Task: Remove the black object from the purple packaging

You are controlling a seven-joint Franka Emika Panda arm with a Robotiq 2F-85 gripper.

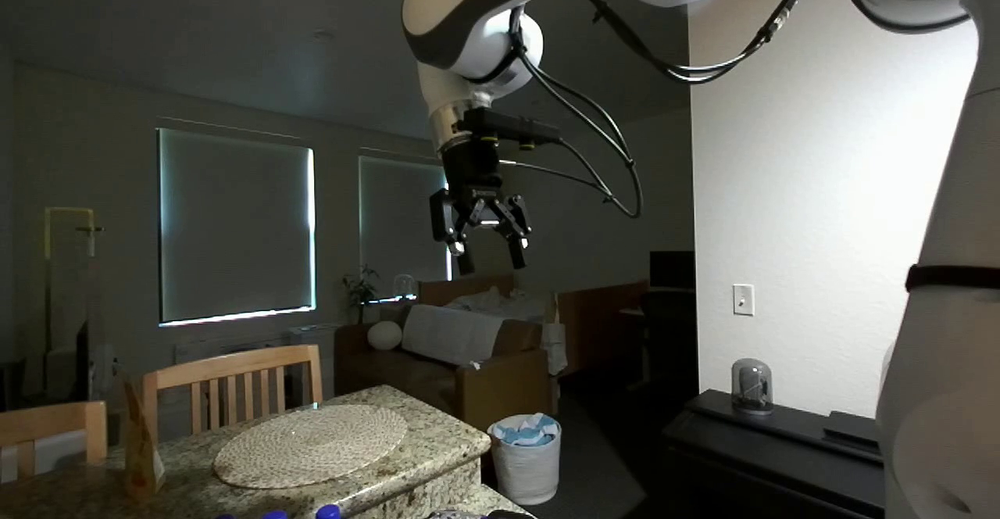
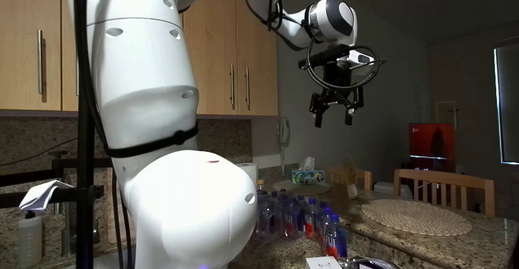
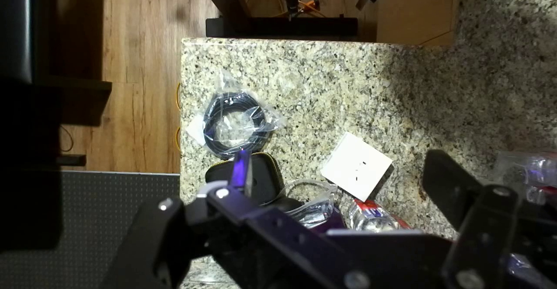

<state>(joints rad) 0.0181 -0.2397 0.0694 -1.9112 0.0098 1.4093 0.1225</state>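
Observation:
My gripper (image 1: 492, 259) is open and empty, pointing down high above the counter. It also shows in an exterior view (image 2: 333, 120). In the wrist view its fingers (image 3: 338, 162) stand wide apart. The purple packaging (image 3: 333, 220) lies on the counter at the lower middle of the wrist view, under clear plastic (image 3: 311, 213), partly hidden by the gripper's linkage. A dark roundish lump (image 3: 290, 203), apparently the black object, shows beside the clear plastic, largely hidden by the linkage. I cannot tell whether it is inside the packaging.
A white box (image 3: 357, 166) and a lying bottle (image 3: 372, 217) are beside the packaging. A black zip case (image 3: 256, 176) and bagged cable coil (image 3: 235, 123) lie near the counter edge. Several bottles (image 2: 310, 220) stand by the raised counter with a round placemat (image 2: 415, 217).

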